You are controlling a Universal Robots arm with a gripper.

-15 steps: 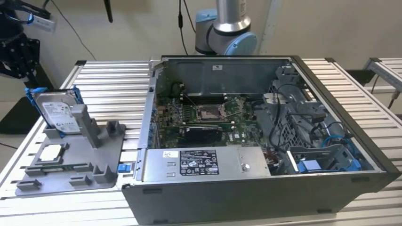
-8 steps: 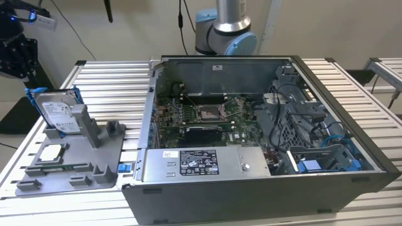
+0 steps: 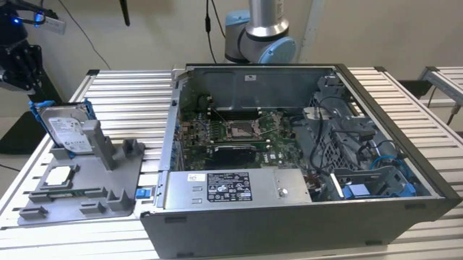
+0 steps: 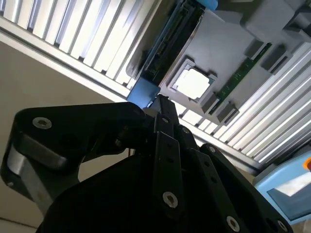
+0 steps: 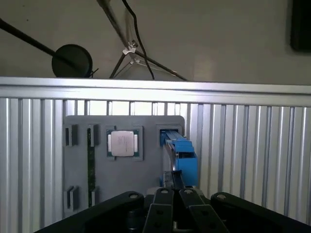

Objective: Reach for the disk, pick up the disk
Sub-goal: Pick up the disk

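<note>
The disk (image 3: 65, 129) is a silver drive with a white label in a blue carrier. It stands on edge in a slot of the grey fixture (image 3: 97, 181) at the exterior view's left. My black gripper (image 3: 24, 73) hangs above and behind it, apart from it. In the first wrist view the disk (image 5: 181, 154) shows edge-on as a blue strip just past my gripper (image 5: 172, 182). The second wrist view has the carrier's blue corner (image 4: 144, 92) right beside my gripper (image 4: 160, 102). The jaws stand together with nothing between them.
A square silver chip (image 3: 62, 174) and a green memory stick (image 3: 66, 192) lie on the same fixture. An open computer case (image 3: 289, 162) fills the middle of the slatted aluminium table (image 3: 123, 89). The arm's base (image 3: 259, 38) stands behind the case.
</note>
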